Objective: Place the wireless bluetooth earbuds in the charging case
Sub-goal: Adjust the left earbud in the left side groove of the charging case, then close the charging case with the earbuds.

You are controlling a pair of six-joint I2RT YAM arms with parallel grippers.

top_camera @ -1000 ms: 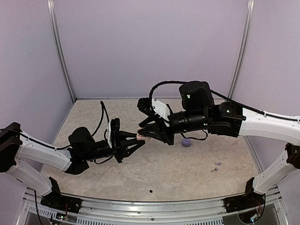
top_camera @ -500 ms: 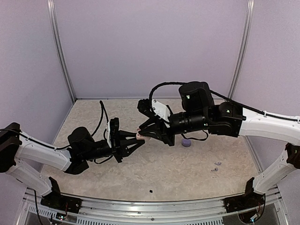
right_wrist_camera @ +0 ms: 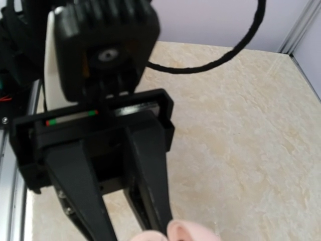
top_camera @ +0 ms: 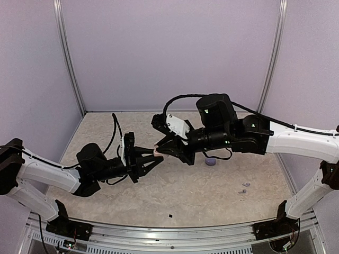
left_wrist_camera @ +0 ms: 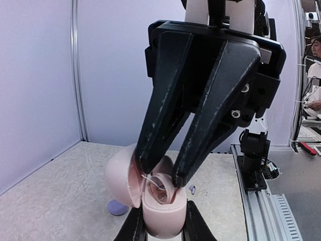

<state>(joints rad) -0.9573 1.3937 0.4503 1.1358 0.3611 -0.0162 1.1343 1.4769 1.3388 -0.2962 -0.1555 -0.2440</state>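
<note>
The table [top_camera: 212, 206] is pale and marbled, and both my arms reach in over its middle, meeting just left of centre. My left end effector [top_camera: 157, 159] is closed on the lower half of the pink charging case [left_wrist_camera: 161, 217], one finger on each side, holding it upright above the table. The case's lid [left_wrist_camera: 119, 176] is swung open to the left. My right end effector [left_wrist_camera: 160, 175] comes down from above with its two fingers set a narrow gap apart, the tips at the mouth of the open case. A small pale piece [left_wrist_camera: 159, 185] lies in the cavity between those tips. I cannot tell whether they pinch it or only straddle it. A round lilac case [top_camera: 210, 161] lies on the table under my right arm. Two loose earbuds [top_camera: 243, 188] lie well to the right, nearer the front edge.
</note>
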